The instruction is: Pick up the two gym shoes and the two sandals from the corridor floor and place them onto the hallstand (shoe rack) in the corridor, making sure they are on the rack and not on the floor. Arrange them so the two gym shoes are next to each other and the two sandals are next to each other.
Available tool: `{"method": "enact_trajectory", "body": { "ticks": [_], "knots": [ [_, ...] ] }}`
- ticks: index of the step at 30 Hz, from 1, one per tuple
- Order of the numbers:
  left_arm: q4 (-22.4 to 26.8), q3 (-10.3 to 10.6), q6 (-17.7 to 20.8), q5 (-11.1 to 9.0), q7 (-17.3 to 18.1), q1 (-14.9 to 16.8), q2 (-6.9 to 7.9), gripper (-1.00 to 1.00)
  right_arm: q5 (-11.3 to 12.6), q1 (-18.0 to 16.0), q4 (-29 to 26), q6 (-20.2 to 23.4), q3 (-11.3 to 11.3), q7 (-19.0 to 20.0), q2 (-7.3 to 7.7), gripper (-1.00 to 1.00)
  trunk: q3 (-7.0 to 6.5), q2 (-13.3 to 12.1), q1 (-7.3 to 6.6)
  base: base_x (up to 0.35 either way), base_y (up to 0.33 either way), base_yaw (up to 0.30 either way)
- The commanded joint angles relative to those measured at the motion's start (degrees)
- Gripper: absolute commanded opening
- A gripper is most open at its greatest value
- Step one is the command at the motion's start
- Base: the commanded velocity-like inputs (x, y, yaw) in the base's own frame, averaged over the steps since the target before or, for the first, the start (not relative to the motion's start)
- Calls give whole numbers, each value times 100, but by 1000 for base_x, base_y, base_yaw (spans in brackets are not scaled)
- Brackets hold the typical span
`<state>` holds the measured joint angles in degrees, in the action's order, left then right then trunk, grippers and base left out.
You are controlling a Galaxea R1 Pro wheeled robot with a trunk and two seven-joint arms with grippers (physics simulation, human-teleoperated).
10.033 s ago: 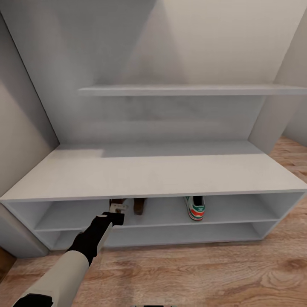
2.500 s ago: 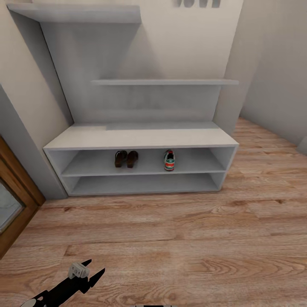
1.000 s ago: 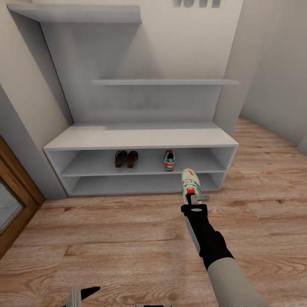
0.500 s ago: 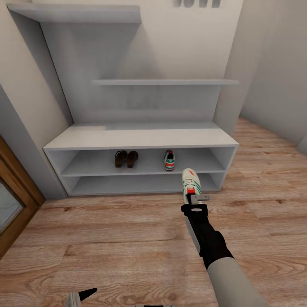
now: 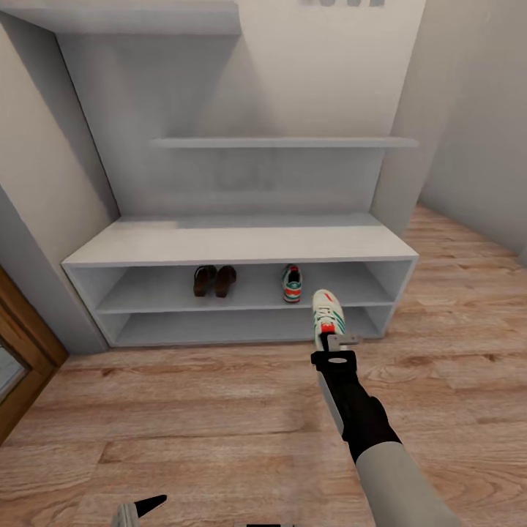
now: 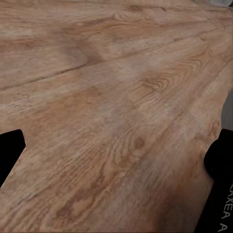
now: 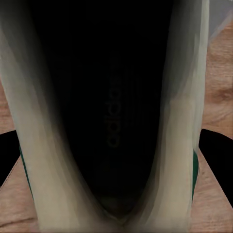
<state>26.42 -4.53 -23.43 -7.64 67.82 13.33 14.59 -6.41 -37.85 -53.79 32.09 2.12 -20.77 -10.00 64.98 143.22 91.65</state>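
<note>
The right gripper (image 5: 331, 338) is clamped on a sneaker (image 5: 326, 313). Next, set it beside the other sneaker (image 5: 291, 283) ahead on the rack (image 5: 234, 245).

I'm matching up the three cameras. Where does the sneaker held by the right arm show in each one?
Head view: held sneaker right of centre, toe toward the shoe rack, gripped by the right gripper.
Right wrist view: its dark inside up close.
Left wrist view: no sneaker in this picture.
Shared landmark: wood floor.
</note>
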Motion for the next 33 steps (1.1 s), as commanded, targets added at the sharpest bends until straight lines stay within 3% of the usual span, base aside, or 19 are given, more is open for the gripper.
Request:
{"method": "enact_trajectory", "body": {
  "ticks": [1,16,20,33],
  "knots": [
    [-5,-7,-29,-9,22,3,0,100,-63,-3,-7,52,8,2,0,-100,5,2,2,330,0,0],
    [-5,-16,-30,-16,26,3,0,100,-70,-1,21,47,8,-3,0,-100,5,2,2,309,-84,0],
    [-1,-22,-31,-17,29,3,0,100,-71,1,372,44,3,-6,0,-100,5,2,2,222,-162,0],
    [-5,-25,-22,-4,13,3,-6,100,-50,3,729,34,-10,18,0,-100,5,2,2,61,-53,0]
  ]
}}
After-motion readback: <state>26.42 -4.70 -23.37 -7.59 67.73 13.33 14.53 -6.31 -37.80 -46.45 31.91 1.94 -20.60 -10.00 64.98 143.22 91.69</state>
